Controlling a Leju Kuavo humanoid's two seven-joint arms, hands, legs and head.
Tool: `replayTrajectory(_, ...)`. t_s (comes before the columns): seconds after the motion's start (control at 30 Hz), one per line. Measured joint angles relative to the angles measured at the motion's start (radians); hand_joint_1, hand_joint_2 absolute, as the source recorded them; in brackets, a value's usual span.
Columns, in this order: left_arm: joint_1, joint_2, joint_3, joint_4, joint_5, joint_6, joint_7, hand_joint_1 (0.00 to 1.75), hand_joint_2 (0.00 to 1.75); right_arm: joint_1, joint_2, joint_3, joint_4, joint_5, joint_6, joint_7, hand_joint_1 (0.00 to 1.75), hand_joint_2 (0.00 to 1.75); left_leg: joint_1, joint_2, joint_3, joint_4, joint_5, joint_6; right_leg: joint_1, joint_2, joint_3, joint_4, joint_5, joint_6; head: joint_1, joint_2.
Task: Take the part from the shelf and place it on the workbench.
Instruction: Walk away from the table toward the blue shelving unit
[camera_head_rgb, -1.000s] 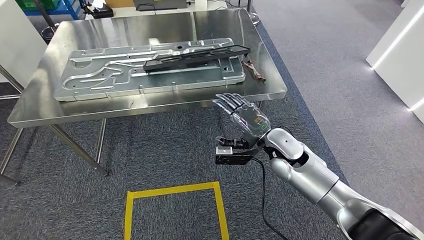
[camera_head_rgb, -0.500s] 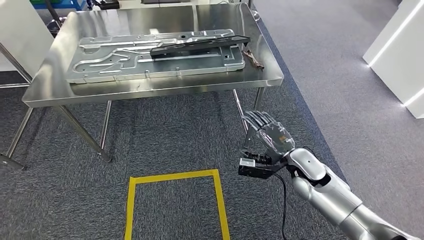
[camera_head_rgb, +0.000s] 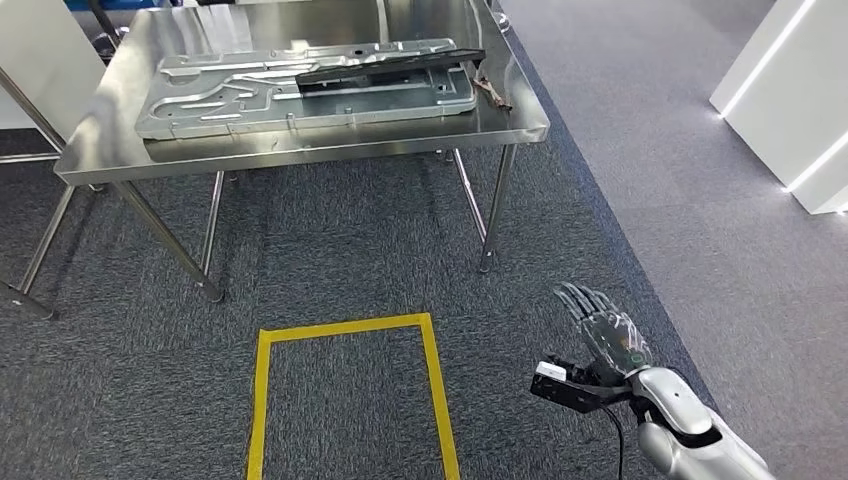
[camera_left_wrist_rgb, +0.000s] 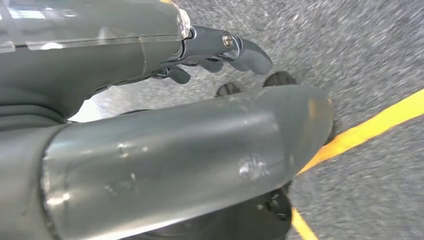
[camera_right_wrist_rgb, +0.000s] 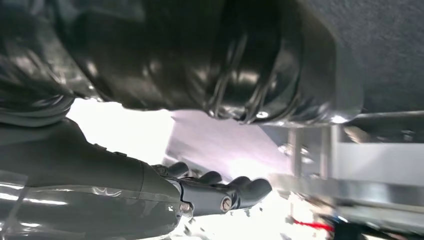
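Observation:
A long black part (camera_head_rgb: 390, 68) lies across the right half of a large stamped metal plate (camera_head_rgb: 250, 95) on the steel workbench (camera_head_rgb: 300, 150) at the top of the head view. My right hand (camera_head_rgb: 605, 335) hangs low at the lower right, well short of the bench and over the carpet, with its fingers straight, spread and empty. The right wrist view shows the same hand (camera_right_wrist_rgb: 125, 195) with nothing in it. In the left wrist view my left hand (camera_left_wrist_rgb: 150, 100) is above the carpet, thumb and fingers apart, holding nothing.
A yellow tape rectangle (camera_head_rgb: 350, 330) marks the carpet in front of the bench, and its line also crosses under my left hand (camera_left_wrist_rgb: 370, 130). A small brown object (camera_head_rgb: 490, 92) lies at the bench's right edge. White cabinets (camera_head_rgb: 790, 100) stand at the right.
The whole view has shifted: the bench now sits higher and farther off. My right arm has dropped from near the bench's front edge to low at the right, hand still empty.

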Motion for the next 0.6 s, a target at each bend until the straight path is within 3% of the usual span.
replayTrajectory(0.03, 0.001, -0.001, 0.000, 0.000, 0.002, 0.001, 0.001, 0.00, 0.00, 0.016, 0.006, -0.005, 0.003, -0.015, -0.001, 0.006, 0.00, 0.00, 0.001, -0.002, -0.005, 0.006, -0.012, -0.007, -0.002, -0.003, -0.009, -0.002, 0.011, -0.007, 0.000, 0.000)
replayTrajectory(0.07, 0.002, -0.002, 0.000, 0.000, 0.004, -0.001, 0.005, 0.00, 0.00, 0.030, 0.015, -0.009, 0.008, -0.029, -0.004, 0.010, 0.00, 0.00, 0.002, -0.004, -0.012, 0.024, -0.044, -0.014, -0.005, -0.005, -0.021, -0.004, 0.024, -0.015, 0.000, 0.000)
replayTrajectory(0.17, 0.003, 0.000, 0.000, 0.000, 0.007, -0.006, 0.016, 0.00, 0.00, 0.063, 0.054, -0.015, 0.043, -0.058, -0.023, 0.009, 0.00, 0.00, 0.012, -0.005, -0.035, 0.171, -0.198, -0.034, -0.008, -0.007, -0.071, 0.000, 0.064, -0.025, 0.000, 0.000)
replayTrajectory(0.2, 0.003, 0.001, 0.000, 0.000, 0.007, -0.006, 0.017, 0.00, 0.00, 0.072, 0.065, -0.017, 0.057, -0.063, -0.029, 0.008, 0.00, 0.00, 0.015, -0.005, -0.034, 0.223, -0.216, -0.039, -0.008, -0.007, -0.091, 0.005, 0.076, -0.024, 0.000, 0.000)
replayTrajectory(0.23, 0.002, 0.002, 0.001, 0.000, 0.007, -0.006, 0.018, 0.00, 0.00, 0.079, 0.071, -0.018, 0.066, -0.065, -0.031, 0.007, 0.00, 0.00, 0.018, -0.005, -0.024, 0.252, -0.207, -0.042, -0.008, -0.007, -0.112, 0.013, 0.087, -0.022, 0.000, 0.000)
replayTrajectory(0.27, 0.002, 0.003, 0.001, 0.000, 0.008, -0.006, 0.018, 0.00, 0.00, 0.084, 0.077, -0.020, 0.075, -0.066, -0.033, 0.007, 0.00, 0.00, 0.020, -0.005, 0.000, 0.253, -0.179, -0.043, -0.009, -0.007, -0.134, 0.022, 0.097, -0.019, 0.000, 0.000)
replayTrajectory(0.3, 0.002, 0.004, 0.001, 0.000, 0.008, -0.006, 0.019, 0.00, 0.00, 0.087, 0.082, -0.021, 0.081, -0.066, -0.034, 0.007, 0.00, 0.00, 0.021, -0.005, 0.038, 0.223, -0.148, -0.042, -0.009, -0.007, -0.156, 0.032, 0.106, -0.016, 0.000, 0.000)
replayTrajectory(0.33, 0.000, 0.004, 0.001, 0.000, 0.008, -0.006, 0.020, 0.00, 0.00, 0.089, 0.086, -0.022, 0.087, -0.067, -0.034, 0.007, 0.00, 0.00, 0.022, -0.005, 0.090, 0.163, -0.139, -0.039, -0.009, -0.007, -0.174, 0.042, 0.114, -0.013, 0.000, 0.000)
replayTrajectory(0.37, -0.002, 0.004, 0.000, 0.000, 0.008, -0.006, 0.020, 0.00, 0.00, 0.092, 0.090, -0.025, 0.091, -0.070, -0.034, 0.007, 0.00, 0.00, 0.020, -0.006, 0.145, 0.087, -0.148, -0.035, -0.009, -0.006, -0.188, 0.050, 0.122, -0.008, 0.000, 0.000)
replayTrajectory(0.43, -0.006, 0.005, 0.000, 0.000, 0.008, -0.006, 0.022, 0.00, 0.00, 0.093, 0.098, -0.032, 0.103, -0.095, -0.028, 0.012, 0.00, 0.00, 0.014, -0.008, 0.208, -0.017, -0.182, -0.023, -0.009, -0.006, -0.197, 0.053, 0.140, 0.005, 0.000, 0.000)
replayTrajectory(0.5, -0.006, 0.006, 0.001, 0.000, 0.010, -0.002, 0.024, 0.00, 0.00, 0.093, 0.117, -0.043, 0.143, -0.147, -0.023, 0.012, 0.00, 0.00, 0.012, -0.008, 0.207, -0.040, -0.171, -0.008, -0.010, -0.006, -0.195, 0.042, 0.159, 0.020, 0.000, 0.000)
replayTrajectory(0.53, -0.006, 0.006, 0.001, 0.000, 0.011, 0.002, 0.025, 0.00, 0.00, 0.092, 0.133, -0.049, 0.182, -0.177, -0.025, 0.003, 0.00, 0.00, 0.013, -0.006, 0.200, -0.045, -0.158, 0.001, -0.011, -0.005, -0.198, 0.043, 0.153, 0.025, 0.000, 0.000)
replayTrajectory(0.57, -0.006, 0.005, 0.001, 0.000, 0.012, 0.005, 0.027, 0.00, 0.00, 0.091, 0.150, -0.056, 0.233, -0.209, -0.032, -0.012, 0.00, 0.44, 0.014, -0.004, 0.189, -0.049, -0.143, 0.010, -0.012, -0.003, -0.206, 0.057, 0.126, 0.029, 0.000, 0.000)
replayTrajectory(0.6, -0.006, 0.005, 0.001, 0.000, 0.012, 0.010, 0.028, 0.00, 0.00, 0.089, 0.168, -0.064, 0.295, -0.241, -0.040, -0.035, 0.00, 0.87, 0.016, -0.003, 0.175, -0.053, -0.128, 0.017, -0.013, -0.001, -0.217, 0.089, 0.080, 0.031, 0.000, 0.000)
